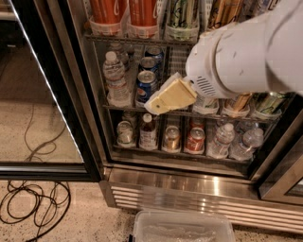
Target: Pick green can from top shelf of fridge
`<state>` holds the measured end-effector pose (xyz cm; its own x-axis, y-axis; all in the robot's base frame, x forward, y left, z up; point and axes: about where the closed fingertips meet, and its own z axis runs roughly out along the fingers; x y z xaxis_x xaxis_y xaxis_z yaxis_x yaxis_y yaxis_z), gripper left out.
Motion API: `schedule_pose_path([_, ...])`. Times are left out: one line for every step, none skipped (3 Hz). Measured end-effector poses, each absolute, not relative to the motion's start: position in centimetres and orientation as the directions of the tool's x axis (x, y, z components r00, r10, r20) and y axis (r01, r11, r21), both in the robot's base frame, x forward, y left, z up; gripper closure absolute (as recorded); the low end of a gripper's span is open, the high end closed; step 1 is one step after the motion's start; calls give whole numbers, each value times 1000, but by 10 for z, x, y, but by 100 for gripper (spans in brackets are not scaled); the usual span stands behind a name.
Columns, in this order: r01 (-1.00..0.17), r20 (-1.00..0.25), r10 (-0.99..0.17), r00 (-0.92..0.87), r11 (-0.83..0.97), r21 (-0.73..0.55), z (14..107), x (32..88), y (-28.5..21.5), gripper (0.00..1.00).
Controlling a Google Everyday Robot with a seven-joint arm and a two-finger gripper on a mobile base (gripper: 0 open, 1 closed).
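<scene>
The green can [182, 14], pale green and silver with dark streaks, stands on the top shelf [137, 40] of the fridge [90, 118], in a white cup-like front stop. Its top is cut off by the frame edge. Two orange-red tall cans [108, 12] stand to its left and a gold-brown can [222, 12] to its right. My gripper [168, 97], cream-coloured, hangs from the big white arm [246, 52]. It sits in front of the middle rack, well below and slightly left of the green can, and touches nothing.
The black-framed glass door [47, 118] stands open at the left. The middle rack holds a water bottle [115, 78] and blue cans [146, 85]; the lower rack holds short cans and bottles [195, 139]. Below are the steel vent base [189, 198], a clear plastic bin [182, 227] and floor cables [33, 203].
</scene>
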<state>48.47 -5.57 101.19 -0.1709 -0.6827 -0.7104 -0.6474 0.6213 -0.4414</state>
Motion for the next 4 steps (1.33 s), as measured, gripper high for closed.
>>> schedule_pose_path([-558,-778,-604,-174,711,-428,1013,508,-56,0])
schedule_pose_path([-535,-805,-572,-158,734,-418,1028,509,-51,0])
schedule_pose_path([-512,-821,-551,-151,754,-411,1026,511,-51,0])
schedule_pose_path([-421,-865,-489,-114,812,-404,1032,521,-66,0])
